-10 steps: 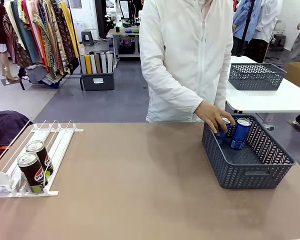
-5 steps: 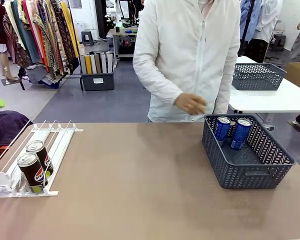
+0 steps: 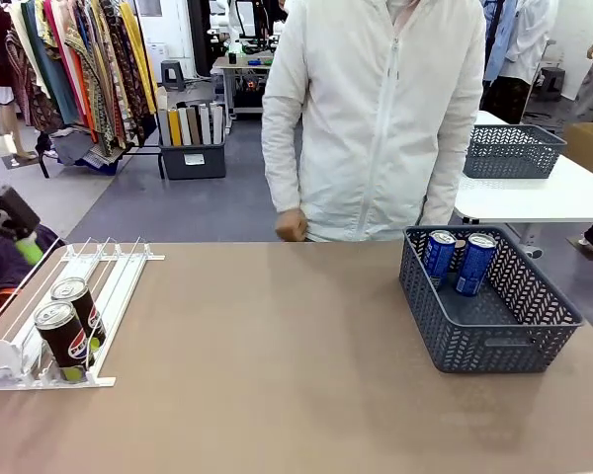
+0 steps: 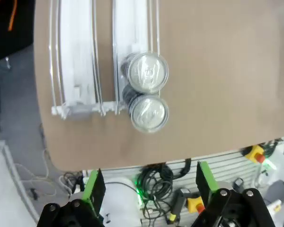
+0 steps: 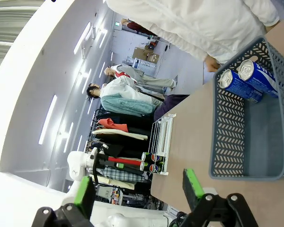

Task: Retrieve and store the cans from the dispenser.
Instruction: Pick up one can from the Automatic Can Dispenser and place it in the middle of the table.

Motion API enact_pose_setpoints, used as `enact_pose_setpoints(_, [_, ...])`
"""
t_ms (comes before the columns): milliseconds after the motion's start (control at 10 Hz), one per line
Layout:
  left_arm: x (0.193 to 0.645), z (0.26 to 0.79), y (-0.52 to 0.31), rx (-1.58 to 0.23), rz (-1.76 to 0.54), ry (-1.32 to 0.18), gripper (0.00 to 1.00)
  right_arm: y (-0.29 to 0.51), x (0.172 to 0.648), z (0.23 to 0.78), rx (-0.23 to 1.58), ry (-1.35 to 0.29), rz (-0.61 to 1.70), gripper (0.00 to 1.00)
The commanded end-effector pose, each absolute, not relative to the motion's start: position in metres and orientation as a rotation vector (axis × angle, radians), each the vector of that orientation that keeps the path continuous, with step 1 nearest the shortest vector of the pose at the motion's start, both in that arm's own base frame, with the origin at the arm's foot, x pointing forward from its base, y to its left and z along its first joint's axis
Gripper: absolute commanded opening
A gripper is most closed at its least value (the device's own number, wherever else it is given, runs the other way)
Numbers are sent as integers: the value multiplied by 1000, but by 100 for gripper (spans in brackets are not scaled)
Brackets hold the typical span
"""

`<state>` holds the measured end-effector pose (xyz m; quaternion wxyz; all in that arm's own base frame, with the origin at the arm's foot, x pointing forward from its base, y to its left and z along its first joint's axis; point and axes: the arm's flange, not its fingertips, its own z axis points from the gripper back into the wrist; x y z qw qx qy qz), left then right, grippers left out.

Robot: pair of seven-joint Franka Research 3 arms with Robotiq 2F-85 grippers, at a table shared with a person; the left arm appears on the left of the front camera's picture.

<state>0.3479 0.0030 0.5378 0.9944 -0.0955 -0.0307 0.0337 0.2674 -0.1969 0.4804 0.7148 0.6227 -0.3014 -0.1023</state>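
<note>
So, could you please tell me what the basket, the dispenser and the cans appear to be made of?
The basket: dark grey moulded plastic, matte, judging by its uniform lattice walls. The dispenser: white plastic lanes with thin wire-like rails, slightly glossy. The cans: probably aluminium, given shiny silver tops and printed sides.

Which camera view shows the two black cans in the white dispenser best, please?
The front view: both black cans stand in the dispenser with labels and silver tops clear. In the left wrist view their silver tops face the camera from above. The right wrist view has them tiny and far off.
</note>
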Motion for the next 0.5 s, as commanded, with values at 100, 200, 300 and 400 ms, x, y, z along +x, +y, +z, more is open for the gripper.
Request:
enact_pose_setpoints(100, [292, 532, 4, -206, 65, -175, 100, -198, 270, 484, 1394, -688, -219, 100])
enact_pose_setpoints(200, [290, 529, 2, -208, 29, -178, 100, -198, 270, 484, 1394, -688, -219, 100])
enact_pose_setpoints(300, [300, 532, 1, -219, 50, -176, 100, -198, 270, 484, 1394, -688, -219, 100])
enact_pose_setpoints(400, [293, 536, -2, -195, 58, -143, 100, -198, 270, 484, 1394, -688, -219, 100])
